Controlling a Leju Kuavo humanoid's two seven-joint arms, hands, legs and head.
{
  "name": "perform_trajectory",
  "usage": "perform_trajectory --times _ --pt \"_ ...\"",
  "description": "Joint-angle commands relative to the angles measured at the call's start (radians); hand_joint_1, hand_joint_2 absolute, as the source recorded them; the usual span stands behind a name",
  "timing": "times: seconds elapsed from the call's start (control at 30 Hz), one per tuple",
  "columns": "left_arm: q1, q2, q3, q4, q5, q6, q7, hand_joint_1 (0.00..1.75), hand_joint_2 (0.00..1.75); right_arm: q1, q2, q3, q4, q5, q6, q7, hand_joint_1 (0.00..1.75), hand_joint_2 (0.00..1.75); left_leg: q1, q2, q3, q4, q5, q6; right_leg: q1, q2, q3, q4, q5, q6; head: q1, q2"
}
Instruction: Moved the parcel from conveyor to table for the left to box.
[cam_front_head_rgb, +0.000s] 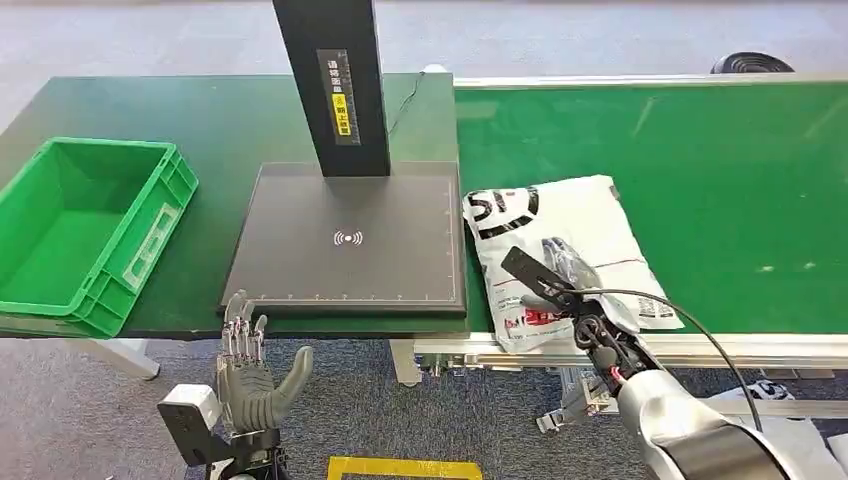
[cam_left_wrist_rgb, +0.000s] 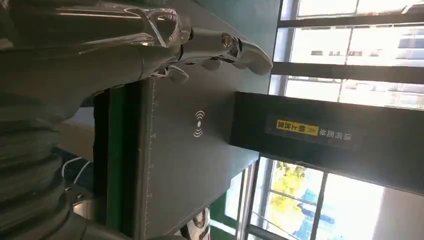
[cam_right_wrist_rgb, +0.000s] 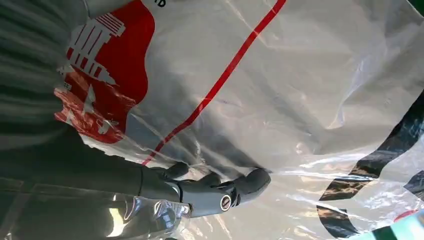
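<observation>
The parcel, a white plastic bag with red and black print, lies at the conveyor's near edge, just beside the desk. The right hand rests on top of it, fingers pressing the film; whether it grips, I cannot tell. The left hand hovers spread and empty below the desk's front edge, near the black scanner pad. A green crate sits at the desk's left end.

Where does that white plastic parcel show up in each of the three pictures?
Head view: the parcel lies on the green conveyor, right of the black pad, under the right hand.
Left wrist view: a bit of it shows at the bottom edge, beyond the pad.
Right wrist view: the parcel spans the picture.
Shared landmark: the right hand.
</observation>
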Motion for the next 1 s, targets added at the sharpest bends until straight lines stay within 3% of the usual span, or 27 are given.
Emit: perform_trajectory --times 0.03,0.77,0.8,0.83,0.87,1.0 --pt "-0.011 0.018 -0.003 0.027 0.001 0.002 0.002 0.00 1.75 0.011 0.022 -0.026 0.050 -0.002 0.005 0.000 0.00 1.75 0.001 0.000 0.003 -0.001 -0.001 0.000 0.001 -0.001 0.004 -0.001 -0.001 -0.002 0.000 0.000" --pt "-0.032 0.012 -0.003 0.052 0.015 -0.018 0.002 0.00 1.75 0.077 0.012 0.008 0.063 0.056 0.072 0.020 0.00 1.75 0.001 -0.003 0.007 -0.003 0.000 0.000 0.002 -0.004 0.009 -0.003 -0.002 -0.003 0.000 0.000" --pt "-0.033 0.011 -0.001 0.053 0.015 -0.018 0.002 0.00 1.75 0.079 0.012 0.006 0.062 0.056 0.068 0.021 0.23 1.75 0.001 -0.003 0.006 -0.002 0.000 0.000 0.002 -0.003 0.008 -0.003 -0.002 -0.001 0.000 0.000" --pt "-0.033 0.011 0.001 0.053 0.015 -0.020 0.002 0.00 1.75 0.078 0.011 0.002 0.061 0.053 0.068 0.019 1.57 1.75 0.001 -0.004 0.007 -0.002 0.000 0.000 0.002 -0.004 0.009 -0.003 -0.002 -0.002 0.000 0.000" --pt "-0.033 0.010 0.004 0.053 0.013 -0.022 0.002 0.00 1.75 0.075 0.010 0.000 0.060 0.056 0.067 0.018 1.73 1.75 0.001 -0.003 0.008 -0.002 0.000 0.000 0.002 -0.004 0.009 -0.003 -0.003 -0.001 0.000 0.000" --pt "-0.029 0.003 0.020 0.044 0.015 -0.036 0.002 0.00 1.75 0.053 0.005 -0.024 0.058 0.054 0.070 0.011 1.75 1.75 0.001 -0.002 0.011 -0.001 -0.002 0.002 0.001 -0.003 0.013 -0.002 -0.004 0.001 0.000 0.000"
